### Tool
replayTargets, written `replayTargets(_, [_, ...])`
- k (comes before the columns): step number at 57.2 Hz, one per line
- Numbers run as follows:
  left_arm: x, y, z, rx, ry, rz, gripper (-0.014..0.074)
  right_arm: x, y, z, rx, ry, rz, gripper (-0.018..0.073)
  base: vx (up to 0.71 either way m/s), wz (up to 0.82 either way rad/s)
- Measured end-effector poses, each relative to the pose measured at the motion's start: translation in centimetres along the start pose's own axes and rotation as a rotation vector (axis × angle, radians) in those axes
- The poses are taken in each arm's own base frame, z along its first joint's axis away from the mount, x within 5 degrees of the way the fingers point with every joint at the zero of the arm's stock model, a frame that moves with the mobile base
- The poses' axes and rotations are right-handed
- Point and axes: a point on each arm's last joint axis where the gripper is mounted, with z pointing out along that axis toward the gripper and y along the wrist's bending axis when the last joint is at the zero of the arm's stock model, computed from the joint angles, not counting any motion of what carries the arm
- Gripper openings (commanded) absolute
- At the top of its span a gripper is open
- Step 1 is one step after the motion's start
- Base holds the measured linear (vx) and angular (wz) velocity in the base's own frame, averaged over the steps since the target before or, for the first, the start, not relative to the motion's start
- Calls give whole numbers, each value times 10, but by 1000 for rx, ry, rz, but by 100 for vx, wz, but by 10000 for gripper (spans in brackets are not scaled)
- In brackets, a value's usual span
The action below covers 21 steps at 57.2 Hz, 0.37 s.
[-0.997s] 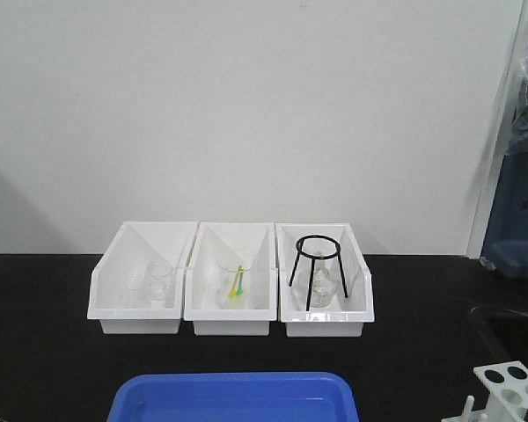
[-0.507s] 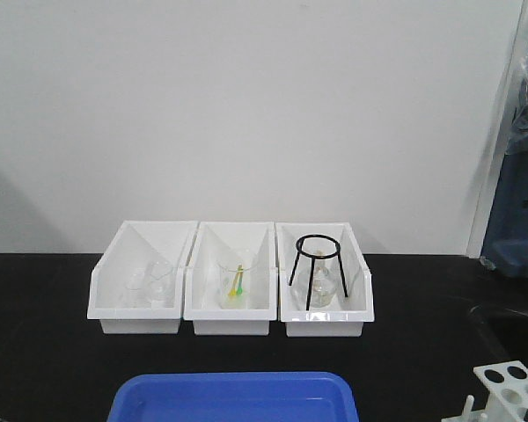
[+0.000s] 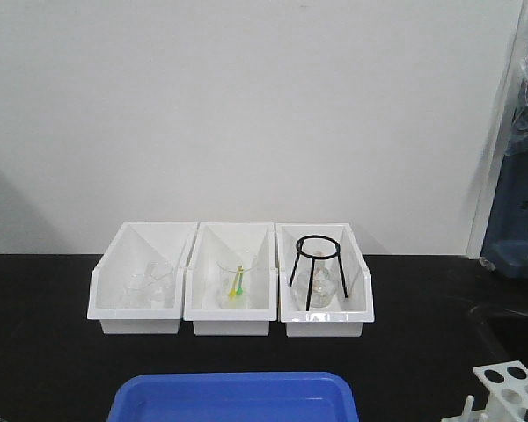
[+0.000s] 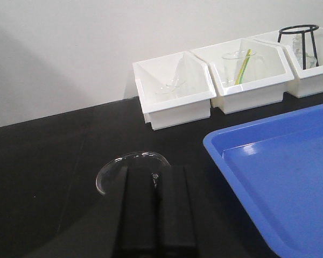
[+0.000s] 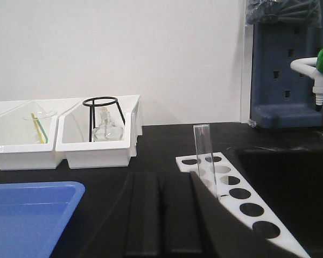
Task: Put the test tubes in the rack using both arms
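You see the black counter (image 3: 44, 352) across the lower frame, with the blue tray (image 3: 233, 397) at bottom centre. The white rack (image 5: 234, 196) sits lower right in the right wrist view, one test tube (image 5: 203, 151) upright in it. Left claw (image 4: 156, 212) and right claw (image 5: 160, 215): fingers together, holding nothing.

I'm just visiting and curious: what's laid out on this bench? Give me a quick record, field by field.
surface: black bench
bins: three white bins in a row by the wall
middle bin: beaker with yellow-green stick
right bin: black wire tripod over a flask
tray: blue tray, near edge
rack: white rack, one test tube standing in it
left gripper: shut
right gripper: shut
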Motion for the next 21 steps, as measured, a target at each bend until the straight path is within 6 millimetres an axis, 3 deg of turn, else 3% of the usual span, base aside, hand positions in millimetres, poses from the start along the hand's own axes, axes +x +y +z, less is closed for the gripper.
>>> replayTargets(21, [0, 0, 0, 0, 0, 0, -5, 0, 0, 0, 0, 0, 0, -8, 0, 0])
